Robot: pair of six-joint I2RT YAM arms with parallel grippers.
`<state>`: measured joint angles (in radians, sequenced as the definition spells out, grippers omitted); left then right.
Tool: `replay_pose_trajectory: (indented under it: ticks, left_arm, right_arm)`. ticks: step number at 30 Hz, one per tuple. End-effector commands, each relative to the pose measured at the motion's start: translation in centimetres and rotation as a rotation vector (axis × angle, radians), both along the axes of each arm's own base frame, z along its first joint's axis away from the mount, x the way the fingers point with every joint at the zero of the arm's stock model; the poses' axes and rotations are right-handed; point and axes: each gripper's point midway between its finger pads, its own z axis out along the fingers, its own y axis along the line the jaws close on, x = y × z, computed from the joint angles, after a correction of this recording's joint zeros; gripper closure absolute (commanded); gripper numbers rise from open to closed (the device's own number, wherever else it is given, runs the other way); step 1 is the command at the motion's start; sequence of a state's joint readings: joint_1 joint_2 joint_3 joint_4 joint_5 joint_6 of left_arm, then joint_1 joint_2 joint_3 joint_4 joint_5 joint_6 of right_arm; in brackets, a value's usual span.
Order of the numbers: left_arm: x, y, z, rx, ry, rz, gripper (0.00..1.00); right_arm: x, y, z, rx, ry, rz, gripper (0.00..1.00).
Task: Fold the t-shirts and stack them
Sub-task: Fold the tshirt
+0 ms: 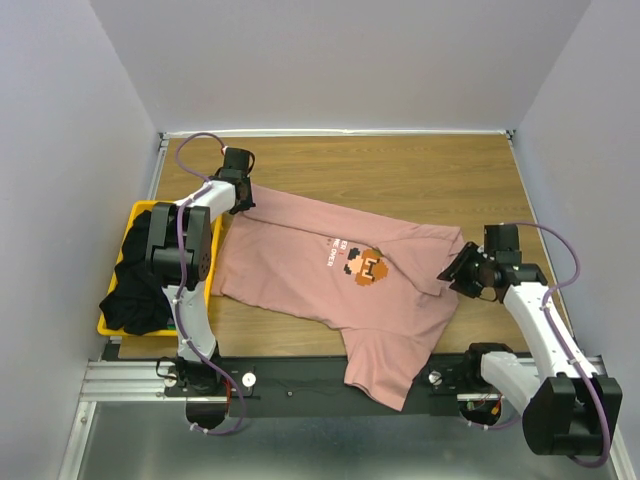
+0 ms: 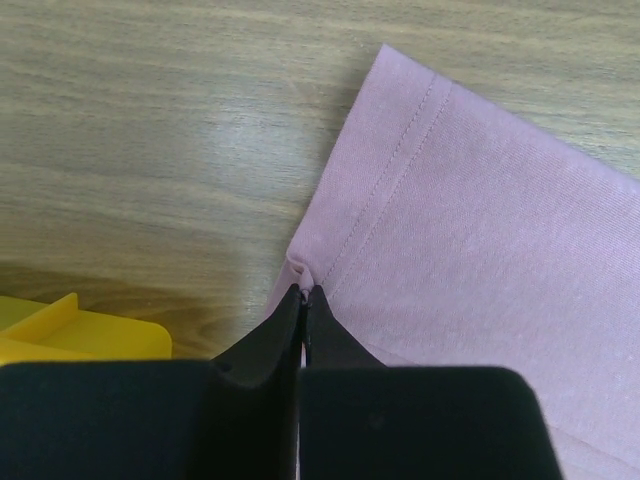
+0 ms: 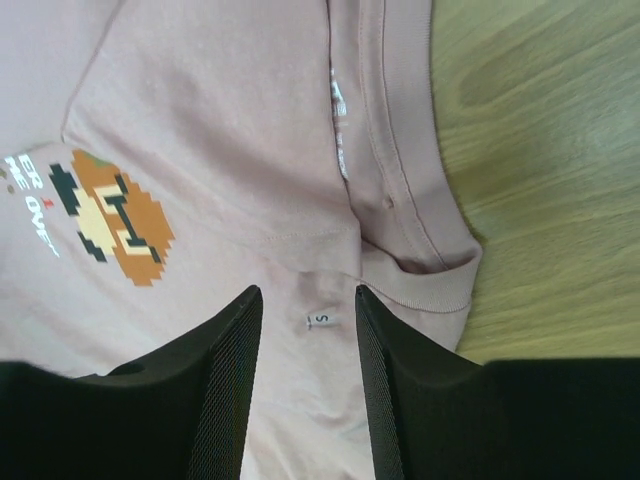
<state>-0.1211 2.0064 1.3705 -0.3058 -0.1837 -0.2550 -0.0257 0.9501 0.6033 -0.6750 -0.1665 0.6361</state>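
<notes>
A dusty-pink t-shirt [image 1: 330, 280] with a pixel-art face [image 1: 367, 267] and white text lies spread on the wooden table. My left gripper [image 1: 243, 196] is shut on the shirt's hem corner at the far left; in the left wrist view the fingertips [image 2: 306, 293] pinch the pink hem [image 2: 420, 210]. My right gripper [image 1: 455, 272] is open just above the collar at the shirt's right edge; in the right wrist view its fingers [image 3: 238, 320] straddle the small size tag [image 3: 321, 320] beside the collar [image 3: 420, 275]. A black t-shirt [image 1: 140, 285] lies crumpled in the yellow basket.
The yellow plastic basket [image 1: 214, 262] stands at the table's left edge, beside the left arm; its corner shows in the left wrist view [image 2: 80, 335]. One shirt sleeve [image 1: 385, 375] hangs over the near edge onto the black rail [image 1: 300, 375]. Bare wood [image 1: 400, 175] lies behind the shirt.
</notes>
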Motion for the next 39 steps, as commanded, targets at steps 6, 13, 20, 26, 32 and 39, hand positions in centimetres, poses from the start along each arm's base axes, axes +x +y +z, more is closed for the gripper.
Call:
replay_pose_trajectory:
  ticks: [6,13,20,26,32,39]
  left_arm:
    - [0.9,1.4,2.7,0.078,-0.054,0.036,0.94]
    - [0.8,2.0,3.3,0.098,-0.066,0.056,0.91]
    - [1.3,0.8,6.9,0.083,-0.156,0.043,0.5]
    - [1.8,-2.0,10.3,0.036,-0.262,-0.011,0.44]
    - [2.9,-5.0,7.4,-0.007,-0.2,-0.102,0.45]
    - [3.4,-6.2,3.3,-0.045,-0.119,-0.137,0.49]
  right_arm:
    - [6.3,-4.5,3.9,-0.2,-0.192,-0.147,0.49]
    - [10.4,-5.0,2.9,-0.205,-0.238,-0.185,0.49]
    - [14.2,-5.9,2.4,-0.193,-0.3,-0.182,0.5]
    - [15.9,-5.4,0.9,-0.095,-0.318,-0.162,0.53]
    - [14.9,-4.9,-0.8,-0.065,-0.287,-0.138,0.56]
    - [14.9,-5.4,-2.0,-0.079,-0.279,-0.132,0.59]
